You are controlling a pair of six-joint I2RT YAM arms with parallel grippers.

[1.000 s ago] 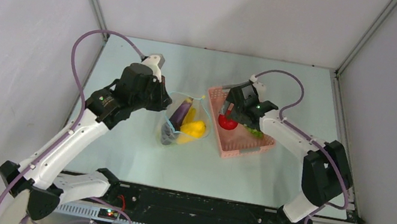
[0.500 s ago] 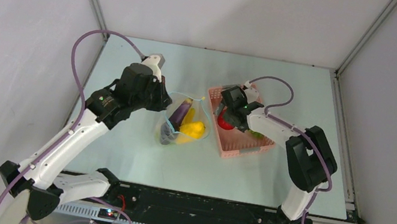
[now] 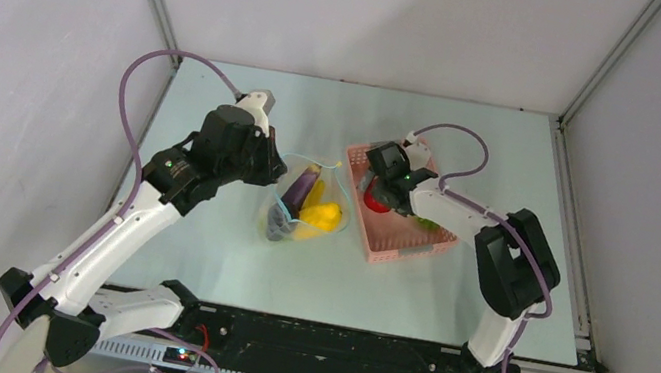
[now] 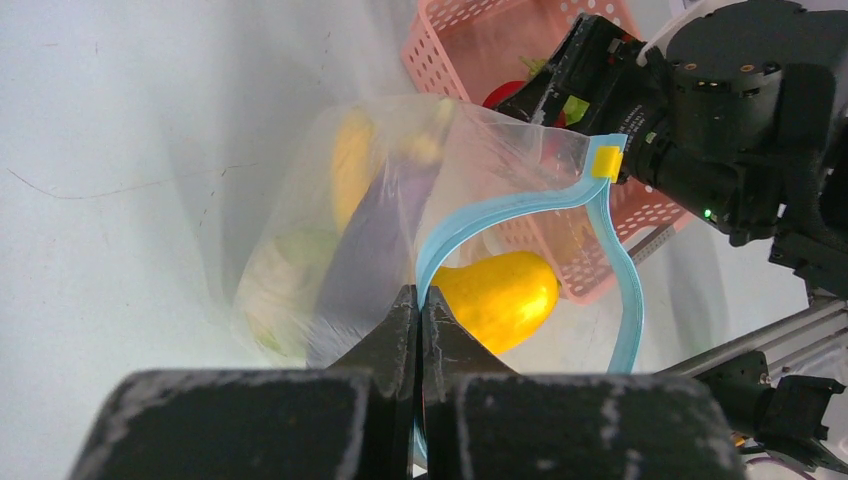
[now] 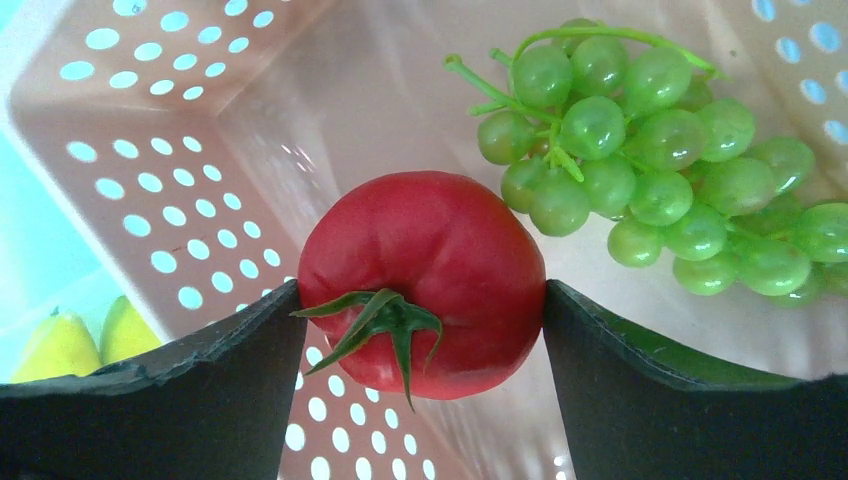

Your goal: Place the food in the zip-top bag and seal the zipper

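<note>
The left claw pinches the zipper to hold the bag open while the right claw grips the tomato.

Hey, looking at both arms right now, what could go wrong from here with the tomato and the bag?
The right gripper pinches the round tomato only at its sides; it may slip on the lift and drop into the basket beside the grapes.
The left gripper holds the bag by one spot on the zipper; the floppy mouth looks narrow, so the tomato may catch its rim or tug the strip loose.
</note>
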